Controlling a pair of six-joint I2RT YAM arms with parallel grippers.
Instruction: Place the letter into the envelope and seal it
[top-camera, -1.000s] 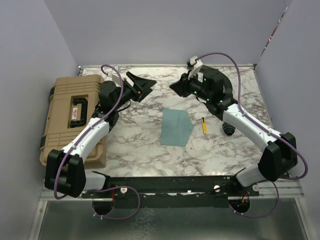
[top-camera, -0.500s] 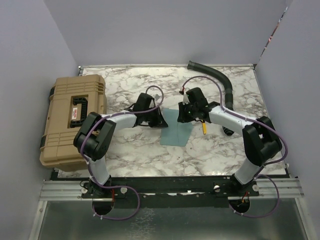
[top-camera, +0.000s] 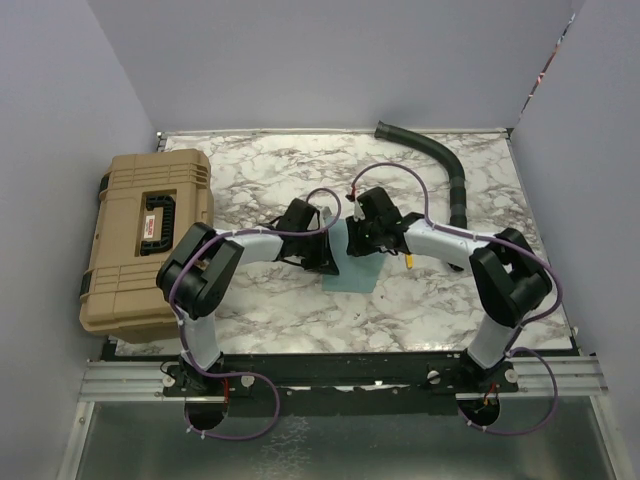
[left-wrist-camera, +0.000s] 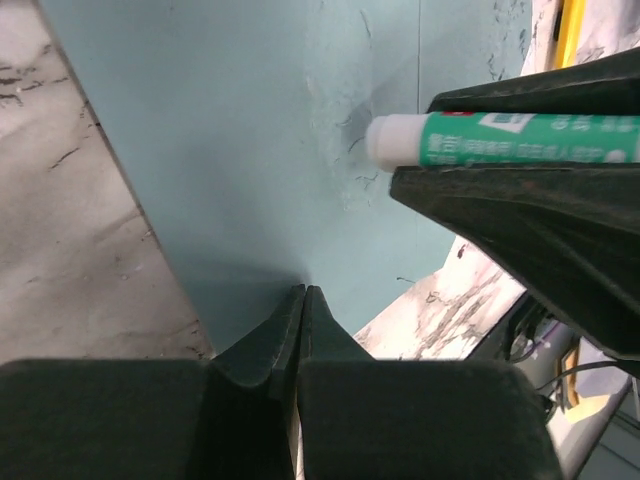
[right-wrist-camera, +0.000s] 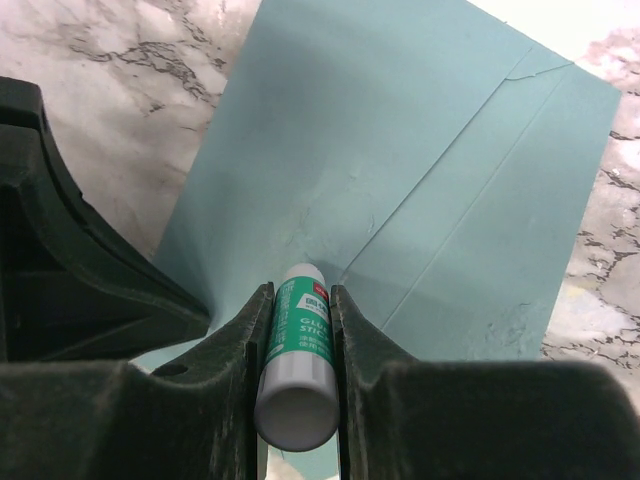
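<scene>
The teal envelope (top-camera: 358, 272) lies flat near the middle of the marble table (top-camera: 250, 160), partly hidden from above by both arms, which meet over it; the left gripper (left-wrist-camera: 303, 296) is fully closed, its fingers pressed together with nothing between them, the tips down at the envelope's near edge; whether they press on the paper I cannot tell; the right gripper (right-wrist-camera: 300, 292) is clamped on a green-and-white glue stick (right-wrist-camera: 297, 352), one finger on each side of the tube; the stick's white tip points down at the teal paper, at or just above it, where faint diagonal creases meet, and the surface there looks a little rough and mottled; the two grippers stand close together, the left just beside the right on the envelope's left part; a small yellow thing (top-camera: 408, 257) lies on the table just right of the envelope; a tan case (top-camera: 130, 215) sits at the table's left edge, well apart; a black hose (top-camera: 447, 165) curves along the far right of the table.
</scene>
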